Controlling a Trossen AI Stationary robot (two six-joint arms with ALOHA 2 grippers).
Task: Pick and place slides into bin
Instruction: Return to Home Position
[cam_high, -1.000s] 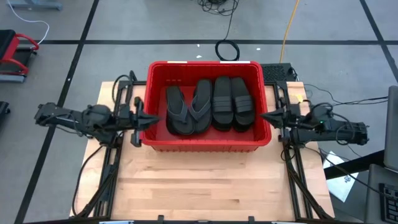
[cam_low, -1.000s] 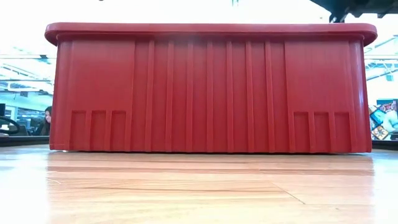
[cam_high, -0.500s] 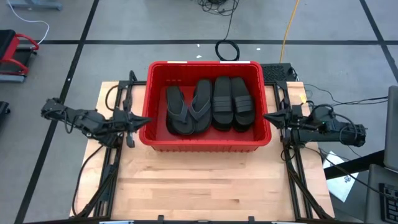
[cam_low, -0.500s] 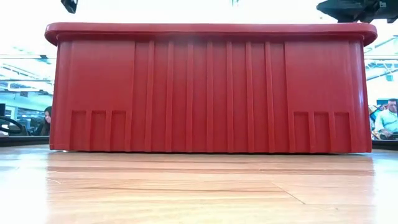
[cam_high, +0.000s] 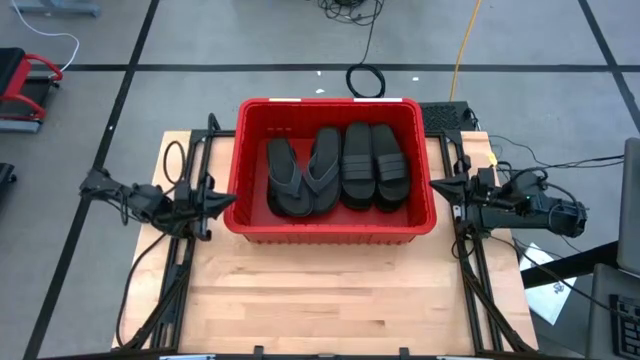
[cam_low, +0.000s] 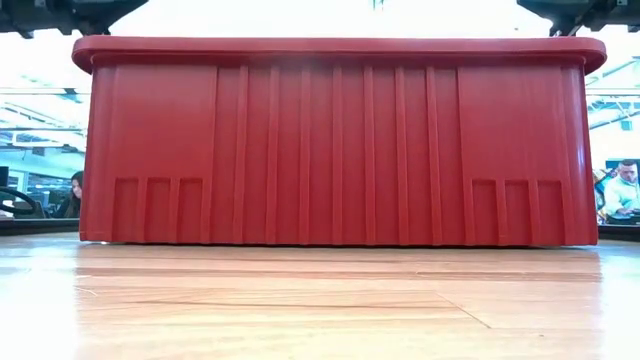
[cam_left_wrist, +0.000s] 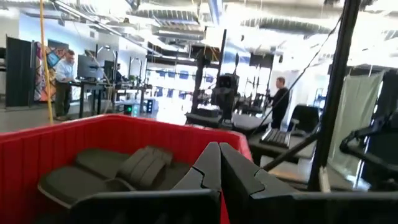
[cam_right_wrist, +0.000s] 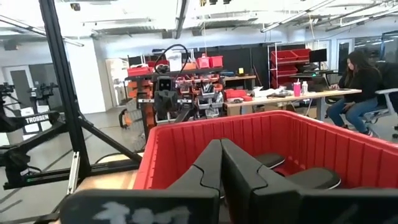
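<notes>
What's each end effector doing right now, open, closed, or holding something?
Left end effector: closed, empty, outside the left wall of the bin.
Right end effector: closed, empty, outside the bin's right wall.

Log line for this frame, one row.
red bin: two flip-flops, two band slides on top | left claw: shut, empty, beside left wall | right claw: shut, empty, beside right wall

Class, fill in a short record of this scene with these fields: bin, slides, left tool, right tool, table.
bin: red, on the far half of the table
slides: four black ones visible inside the bin, side by side; any beneath are hidden
left tool: shut, empty, outside the bin's left wall
right tool: shut, empty, outside the bin's right wall
table: light wood, bin standing on it
</notes>
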